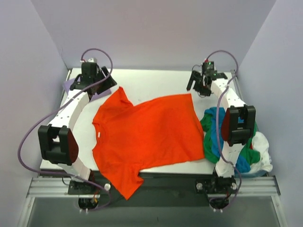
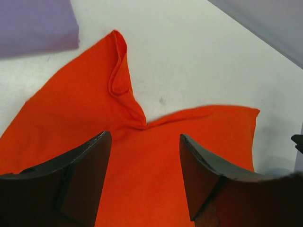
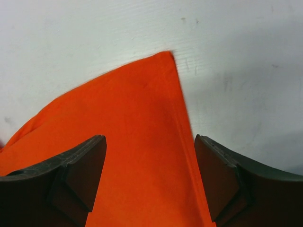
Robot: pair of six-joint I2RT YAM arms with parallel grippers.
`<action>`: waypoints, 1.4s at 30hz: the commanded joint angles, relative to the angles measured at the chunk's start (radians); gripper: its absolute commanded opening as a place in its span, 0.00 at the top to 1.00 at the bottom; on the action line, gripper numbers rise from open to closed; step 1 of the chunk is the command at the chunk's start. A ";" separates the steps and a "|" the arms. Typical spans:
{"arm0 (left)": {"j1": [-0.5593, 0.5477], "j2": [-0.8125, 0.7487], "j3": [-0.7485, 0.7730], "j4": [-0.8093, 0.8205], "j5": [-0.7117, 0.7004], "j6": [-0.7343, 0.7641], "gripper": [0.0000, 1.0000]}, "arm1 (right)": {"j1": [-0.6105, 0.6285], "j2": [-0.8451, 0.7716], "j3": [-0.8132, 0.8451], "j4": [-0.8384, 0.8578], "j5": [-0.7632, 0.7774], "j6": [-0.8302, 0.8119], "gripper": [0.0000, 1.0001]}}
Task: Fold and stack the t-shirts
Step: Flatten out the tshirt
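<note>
The white tabletop (image 1: 151, 80) is mostly covered by the orange-red t-shirt (image 1: 147, 135), which lies flat and opened out. The main risk is at its near side. The near sleeve (image 1: 125, 182) hangs over the tabletop's front edge, and if either end is lifted, that hanging weight could drag the cloth askew or off.

Touching the shirt's hem side is a heap of green, blue and white t-shirts (image 1: 251, 153). A sweep of the hem that way could snag the heap or pull a piece into the fold.

At the shirt's far side, the far sleeve (image 2: 118, 61) is rucked, with a rolled edge. Folded as it is, that crease would likely be trapped inside.

The long axis of the shirt runs from collar to hem across the tabletop. The collar (image 1: 99, 135) points to the left arm's side and the hem to the right, with the whole shirt turned a little off square.

The left gripper (image 2: 143, 139) hangs above the shirt by the far sleeve, jaws spread and empty. The right gripper (image 3: 149, 139) hangs over the far hem corner (image 3: 165, 59), jaws likewise wide apart with nothing in them. A shallow bite there could slip off the thin edge.
</note>
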 commanded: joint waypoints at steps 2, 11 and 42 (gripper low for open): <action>0.003 -0.210 -0.216 -0.065 -0.007 -0.057 0.30 | 0.027 -0.155 -0.082 -0.001 -0.133 -0.020 0.23; -0.004 -0.429 -0.572 -0.092 0.035 -0.169 0.30 | 0.131 -0.302 -0.370 0.000 -0.246 -0.025 0.24; 0.168 -0.125 -0.695 0.027 0.085 -0.037 0.28 | 0.182 -0.091 -0.486 -0.062 -0.238 0.001 0.26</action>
